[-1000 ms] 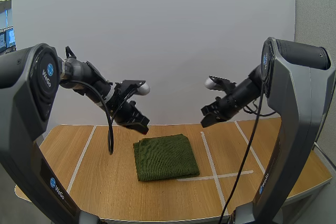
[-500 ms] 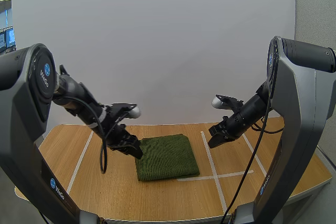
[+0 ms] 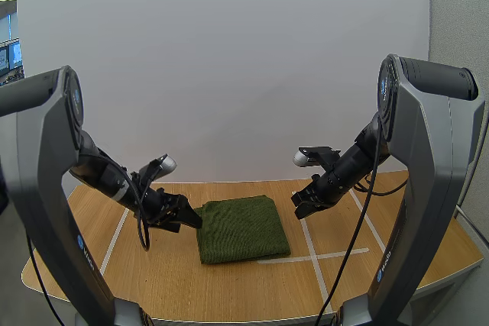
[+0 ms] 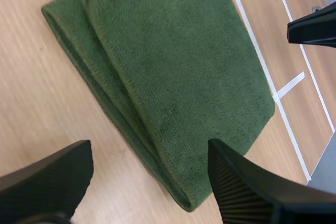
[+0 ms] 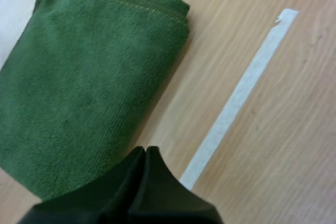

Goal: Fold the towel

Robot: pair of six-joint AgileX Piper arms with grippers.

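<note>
In the high view, a green towel point(image 3: 241, 228) is seen lying flat and folded near the middle of the wooden table point(image 3: 191, 288), its right edge just beside a white tape line point(image 3: 309, 238) that runs front to back. The left gripper point(image 3: 189, 221) is held low at the towel's left edge; whether it touches the cloth cannot be told from this view. The right gripper point(image 3: 299, 204) is held to the right of the towel's far right corner, over the tape line and apart from the cloth. In the left wrist view, the left gripper's two fingers point(image 4: 247, 187) are shown spread wide, ribbed inner faces turned to each other, with nothing pinched between them. The towel's layered edge is seen between and beyond them: several stacked folds with stitched hems run along one side. The tip of the right gripper is seen past the towel's far side, above the tape – a short cross strip joins the long line there. In the right wrist view, the right gripper's fingers point(image 5: 142, 187) are pressed together as one dark wedge, with nothing held. One corner of the towel is seen beside them, its hemmed edge uppermost, and the tape line is seen on the bare wood just beside it.
</note>
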